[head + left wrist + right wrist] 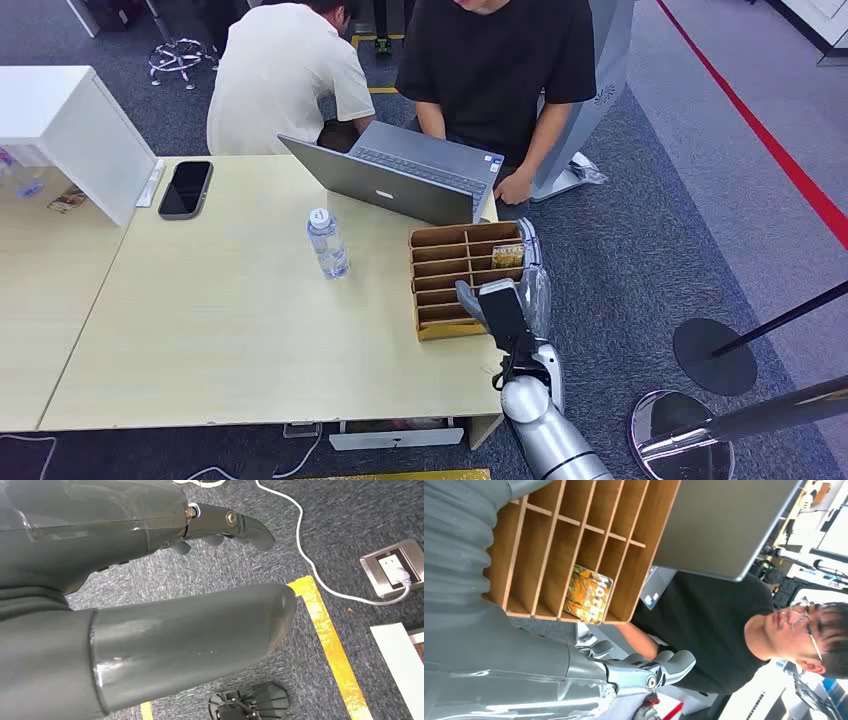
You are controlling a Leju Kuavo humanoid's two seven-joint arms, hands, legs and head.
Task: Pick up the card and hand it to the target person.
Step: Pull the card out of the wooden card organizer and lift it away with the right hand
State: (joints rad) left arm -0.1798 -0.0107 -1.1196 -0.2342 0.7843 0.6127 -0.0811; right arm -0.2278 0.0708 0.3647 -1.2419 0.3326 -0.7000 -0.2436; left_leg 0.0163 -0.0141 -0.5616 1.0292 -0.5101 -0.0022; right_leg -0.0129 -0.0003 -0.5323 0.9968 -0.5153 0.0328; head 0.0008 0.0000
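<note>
The card [508, 255] stands in a slot of the wooden rack [440, 300] near the laptop [400, 180], while the right hand [530, 285] hovers empty just beside the rack with fingers extended, and the left hand [150, 580] hangs empty over the carpet.

White lettering on the orange card [587, 593] in the wooden organizer [574, 535], reading HOTEL.

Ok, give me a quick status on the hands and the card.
Right hand open beside the wooden organizer, holding nothing. Left hand empty, hanging over the carpet. Card lying in its slot, untouched. Open laptop stands just behind the organizer.
</note>
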